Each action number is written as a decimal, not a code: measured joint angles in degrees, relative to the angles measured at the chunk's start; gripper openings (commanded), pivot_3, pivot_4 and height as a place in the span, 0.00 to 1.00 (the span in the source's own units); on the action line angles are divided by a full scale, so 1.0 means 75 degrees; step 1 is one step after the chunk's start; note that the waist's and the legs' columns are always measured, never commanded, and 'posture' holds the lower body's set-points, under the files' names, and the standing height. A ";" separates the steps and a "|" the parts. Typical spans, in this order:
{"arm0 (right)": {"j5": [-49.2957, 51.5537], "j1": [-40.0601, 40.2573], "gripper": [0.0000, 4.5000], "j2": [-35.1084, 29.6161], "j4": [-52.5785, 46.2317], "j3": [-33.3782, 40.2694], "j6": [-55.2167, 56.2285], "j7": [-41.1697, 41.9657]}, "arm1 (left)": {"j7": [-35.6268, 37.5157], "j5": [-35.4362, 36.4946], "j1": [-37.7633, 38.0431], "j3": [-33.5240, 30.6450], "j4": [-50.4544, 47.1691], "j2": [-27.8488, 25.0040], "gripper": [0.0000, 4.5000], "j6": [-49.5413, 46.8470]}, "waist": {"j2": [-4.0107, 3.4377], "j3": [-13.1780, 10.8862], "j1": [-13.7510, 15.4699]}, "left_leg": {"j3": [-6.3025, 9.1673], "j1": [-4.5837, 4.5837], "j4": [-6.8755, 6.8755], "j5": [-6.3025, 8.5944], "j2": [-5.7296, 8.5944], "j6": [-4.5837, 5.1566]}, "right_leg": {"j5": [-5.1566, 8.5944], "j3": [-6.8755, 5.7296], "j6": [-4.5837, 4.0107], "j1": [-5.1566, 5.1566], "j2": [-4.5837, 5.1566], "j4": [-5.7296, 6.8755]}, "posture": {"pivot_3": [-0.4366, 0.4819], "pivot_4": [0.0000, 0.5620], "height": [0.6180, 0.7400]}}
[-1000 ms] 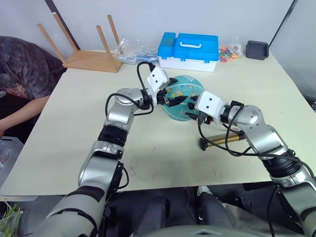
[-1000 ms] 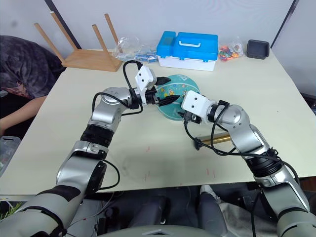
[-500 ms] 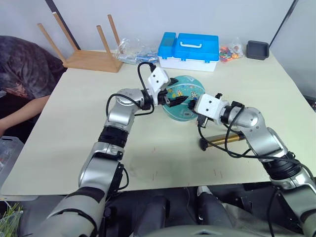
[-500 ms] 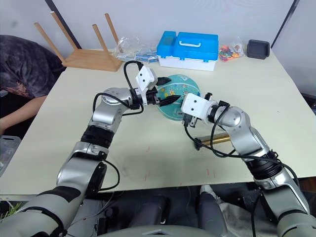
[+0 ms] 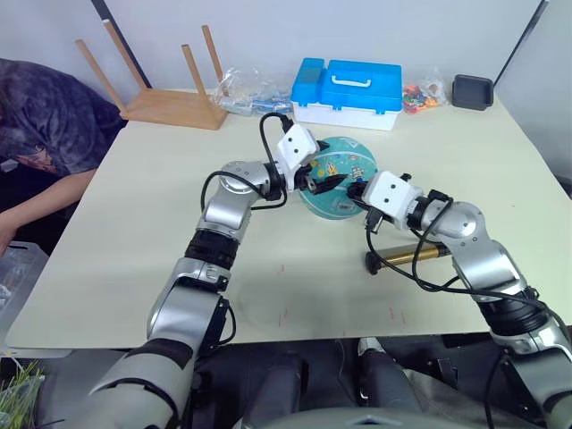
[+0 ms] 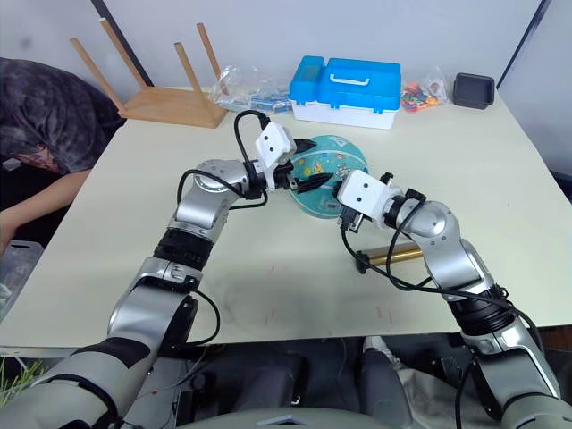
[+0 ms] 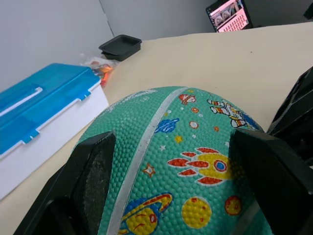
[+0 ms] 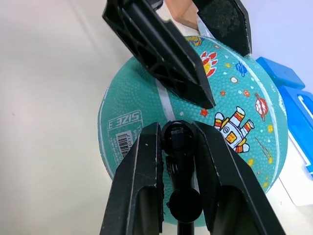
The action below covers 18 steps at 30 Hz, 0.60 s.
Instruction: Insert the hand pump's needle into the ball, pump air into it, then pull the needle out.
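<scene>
Teal pebbled rubber, crossed by white seam lines and dotted with rocket and astronaut prints, marks the ball (image 8: 195,122), which sits on the cream bench (image 5: 134,232) between the two pincers. The left pincer (image 7: 171,161) straddles its upper side, fingers apart with their flat black pads resting on the rough skin, one on each flank, steadying it rather than squeezing. The right pincer (image 8: 178,161) is clamped on the small black fitting (image 8: 178,142) at the tip of the thin black hose (image 5: 407,255); the metal needle itself is too fine to make out.

Over the last second the right pincer has closed its fingers at the ball's near side, and the fitting now stands just before the white seam beside the size label (image 8: 126,126). The left pincer has stayed where it was on the ball. That suggests the pin is probably already seated in the ball, though contact cannot be confirmed.

Behind the right pincer, the hand pump (image 5: 411,255) lies flat on the bench, a smooth bronze-gold tube with black caps, untouched. A glossy blue plastic case (image 5: 344,89) stands beyond the ball, well apart.
</scene>
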<state>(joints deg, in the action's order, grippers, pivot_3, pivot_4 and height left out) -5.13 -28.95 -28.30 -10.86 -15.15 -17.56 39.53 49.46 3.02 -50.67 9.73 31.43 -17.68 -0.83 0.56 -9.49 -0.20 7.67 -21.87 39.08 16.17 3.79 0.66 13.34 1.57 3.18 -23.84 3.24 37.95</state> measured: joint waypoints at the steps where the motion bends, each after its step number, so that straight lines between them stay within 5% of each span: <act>1: 0.0000 0.0033 0.09 -0.0030 -0.0069 0.0021 -0.0051 0.0002 | -0.0035 -0.0023 0.0001 0.0021 0.0020 0.0049 0.90 0.0016 | 0.0000 0.0000 0.0014 | 0.0002 -0.0001 0.0000 0.0000 0.0000 0.0000 | 0.0000 -0.0002 0.0000 0.0000 0.0000 0.0000 | 0.48 0.27 1.00; 18: -0.0003 0.0094 0.09 -0.0281 -0.0852 0.0043 -0.1152 0.0057 | -0.0305 -0.0143 -0.0108 0.0276 0.0217 0.0182 0.90 0.0230 | 0.0000 0.0000 0.0143 | 0.0008 -0.0007 0.0000 0.0000 0.0002 0.0000 | 0.0001 -0.0009 0.0001 0.0001 0.0001 -0.0008 | 0.48 0.27 1.00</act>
<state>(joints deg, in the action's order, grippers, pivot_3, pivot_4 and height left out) -5.16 -28.24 -30.41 -17.26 -14.82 -26.19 39.96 47.17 1.95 -51.49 11.80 33.06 -16.31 0.89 0.56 -9.49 0.87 7.72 -21.92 39.08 16.17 3.81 0.66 13.35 1.50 3.19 -23.83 3.25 37.89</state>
